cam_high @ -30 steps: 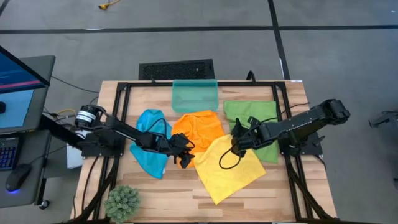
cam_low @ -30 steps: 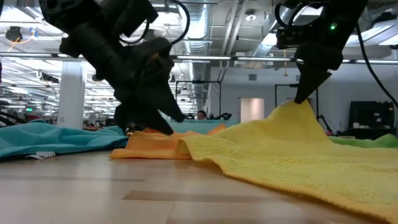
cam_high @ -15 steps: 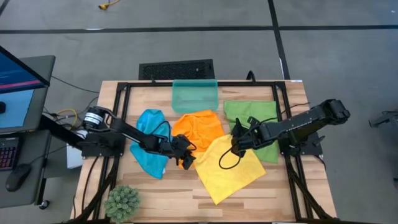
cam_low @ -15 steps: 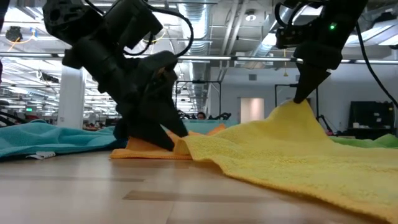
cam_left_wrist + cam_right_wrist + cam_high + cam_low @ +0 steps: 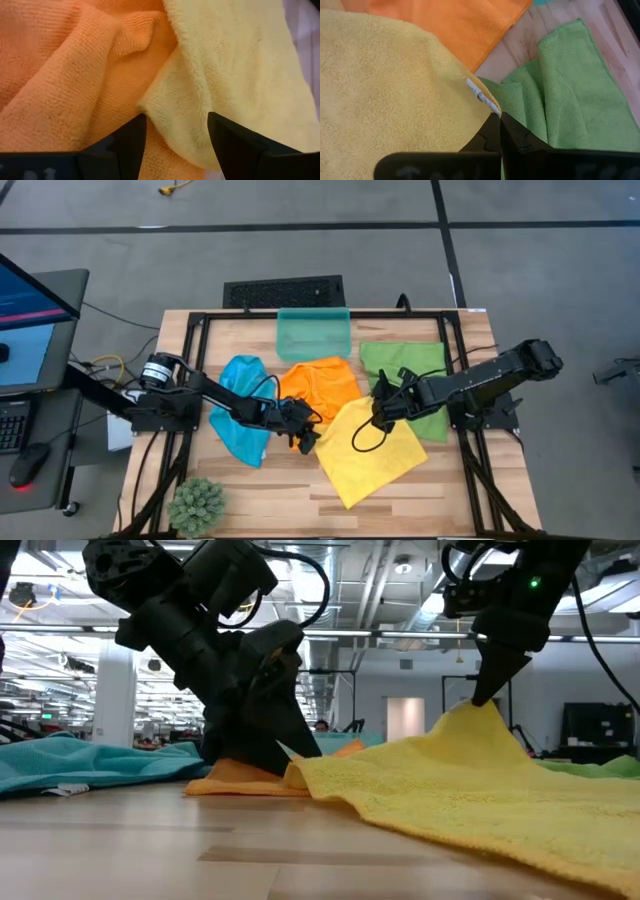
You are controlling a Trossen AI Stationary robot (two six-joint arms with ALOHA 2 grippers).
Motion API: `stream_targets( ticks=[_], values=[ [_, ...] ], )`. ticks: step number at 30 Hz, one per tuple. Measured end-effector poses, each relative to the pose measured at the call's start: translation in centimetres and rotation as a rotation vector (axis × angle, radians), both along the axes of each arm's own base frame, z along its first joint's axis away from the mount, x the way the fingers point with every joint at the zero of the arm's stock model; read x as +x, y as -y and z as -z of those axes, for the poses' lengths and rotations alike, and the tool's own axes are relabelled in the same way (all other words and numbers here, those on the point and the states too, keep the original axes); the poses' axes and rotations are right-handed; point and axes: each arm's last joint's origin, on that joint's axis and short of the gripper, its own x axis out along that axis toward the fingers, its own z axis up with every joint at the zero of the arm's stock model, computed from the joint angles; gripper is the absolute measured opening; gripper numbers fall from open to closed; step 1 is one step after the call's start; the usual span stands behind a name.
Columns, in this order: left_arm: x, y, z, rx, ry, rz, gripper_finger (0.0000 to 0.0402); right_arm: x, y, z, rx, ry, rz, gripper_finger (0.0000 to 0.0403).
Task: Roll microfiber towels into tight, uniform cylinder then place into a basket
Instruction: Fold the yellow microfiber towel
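You are at the very start with the yellow towel (image 5: pixel 372 452): it lies spread flat at the table's front middle, unrolled, its far-left corner overlapping the orange towel (image 5: pixel 318 385) and its right corner lying against the green towel (image 5: pixel 408 370). The blue towel (image 5: pixel 243 415) sits crumpled to the left, well clear of the yellow one. None of the four is rolled, and the basket (image 5: pixel 313 335) at the table's far edge, just behind the orange towel, holds nothing. So every roll and every placement is left to do.

Your right gripper (image 5: pixel 380 414) is pinched shut on the yellow towel's far corner; in the right wrist view the closed fingertips (image 5: pixel 498 131) meet on the cloth edge by its white tag, and the low view shows that corner lifted into a peak. The right arm reaches in low from the table's right side, over the green towel.

Your left gripper (image 5: pixel 176 131) stands half open with nothing in it, tilted steeply down, its fingers straddling the yellow towel's left corner where it lies on the orange cloth. The left arm stretches in from the left across the blue towel. I judge you are set to close on that corner next.
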Motion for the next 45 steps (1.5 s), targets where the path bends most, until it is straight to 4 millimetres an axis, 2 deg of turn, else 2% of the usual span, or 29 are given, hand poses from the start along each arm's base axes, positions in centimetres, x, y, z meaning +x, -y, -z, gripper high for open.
stream_targets(
  ticks=[5, 16, 21, 33, 45],
  values=[
    [-0.1, -0.1, 0.1, 0.031, -0.013, -0.009, 0.0179, 0.0, 0.0, 0.0, 0.000, 0.000, 0.000, 0.0012],
    [-0.1, -0.1, 0.1, 0.110, -0.017, 0.030, 0.0053, 0.0, 0.0, 0.0, 0.000, 0.000, 0.000, 0.0011],
    [-0.2, 0.5, 0.0, 0.159, -0.002, 0.064, 0.0006, 0.0, 0.0, 0.0, 0.000, 0.000, 0.000, 0.0010],
    [-0.3, 1.2, 0.0, 0.247, 0.006, 0.067, 0.0000, -0.1, -0.2, 0.0, 0.000, -0.001, -0.009, 0.0010],
    [-0.9, 3.4, -0.8, 0.316, 0.046, 0.128, 0.0000, -1.1, -3.7, 0.0, -0.004, 0.029, -0.103, 0.0008]
  ],
)
